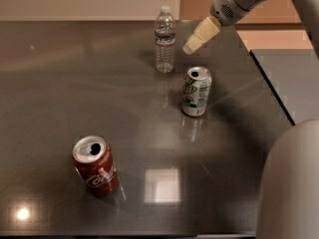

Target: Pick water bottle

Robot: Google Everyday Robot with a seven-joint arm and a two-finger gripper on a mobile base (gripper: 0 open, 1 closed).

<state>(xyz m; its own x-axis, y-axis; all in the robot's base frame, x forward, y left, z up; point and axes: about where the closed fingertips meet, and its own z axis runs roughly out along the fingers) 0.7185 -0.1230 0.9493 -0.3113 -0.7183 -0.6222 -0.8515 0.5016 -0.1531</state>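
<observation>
The water bottle [165,40] stands upright near the far edge of the dark table [75,93]. It is clear and ribbed, with a white cap and a blue-white-red label band. My gripper [192,45] hangs in the air just to the right of the bottle, at about its label height, and does not touch it. The gripper points down and to the left, and nothing shows in it. The arm comes in from the top right.
A green-white soda can [196,91] stands upright in front of and to the right of the bottle, below the gripper. A red cola can [95,166] stands at the front left. The table's right edge [271,88] runs diagonally. My own body [291,183] fills the bottom right corner.
</observation>
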